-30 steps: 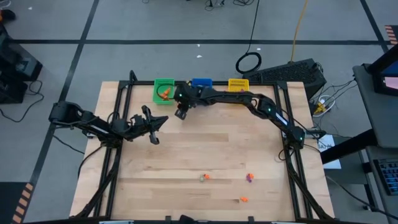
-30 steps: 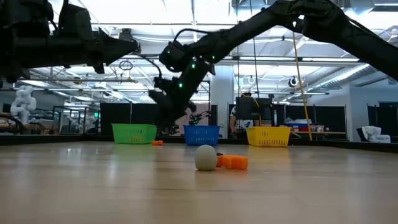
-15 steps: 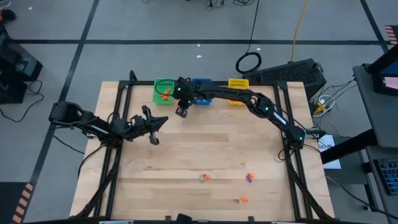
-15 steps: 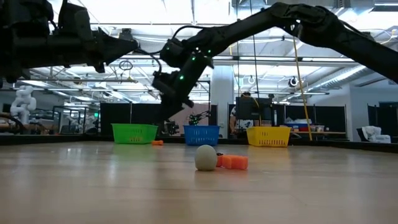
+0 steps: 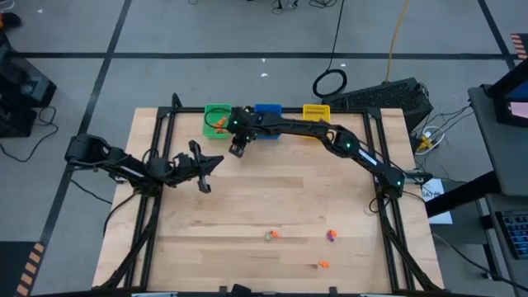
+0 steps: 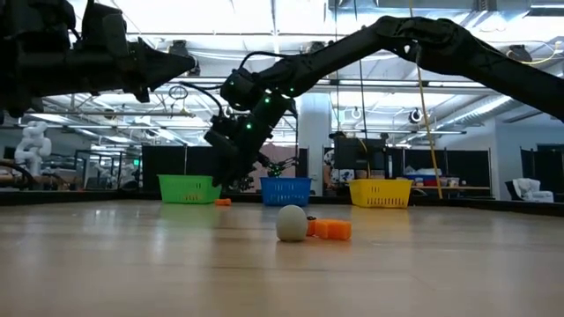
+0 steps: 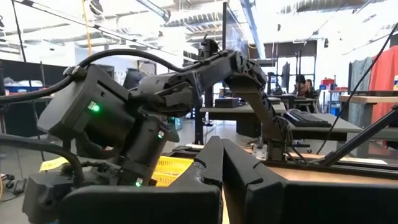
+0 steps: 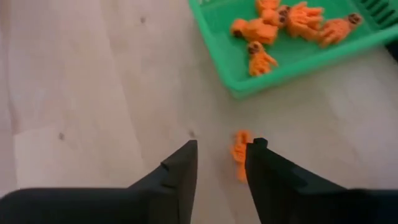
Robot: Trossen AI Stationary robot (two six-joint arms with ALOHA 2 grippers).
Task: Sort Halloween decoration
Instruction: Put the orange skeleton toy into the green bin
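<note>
The Halloween decoration is many tiny trinkets. Several orange ones lie in the green bin (image 8: 292, 59) (image 5: 217, 120). One orange trinket (image 8: 240, 153) (image 6: 223, 202) lies on the table just in front of that bin. My right gripper (image 8: 222, 147) (image 5: 238, 149) hangs open above it and slants down, with the trinket close beside one finger (image 8: 261, 163). A pale ball (image 6: 292, 223), an orange piece (image 6: 332, 229), a purple one (image 5: 331, 236) and another orange one (image 5: 323, 264) lie near the table's front. My left gripper (image 7: 221, 163) (image 5: 216, 160) waits shut above the table's left.
A blue bin (image 5: 267, 110) and a yellow bin (image 5: 316, 111) stand to the right of the green one along the table's far edge. The bare wooden table (image 5: 272, 198) spreads between the bins and the trinkets near the front.
My right gripper has risen slightly and come back down. It now stands a little nearer the green bin and tips further down. The trinkets on the table have stayed where they were.
</note>
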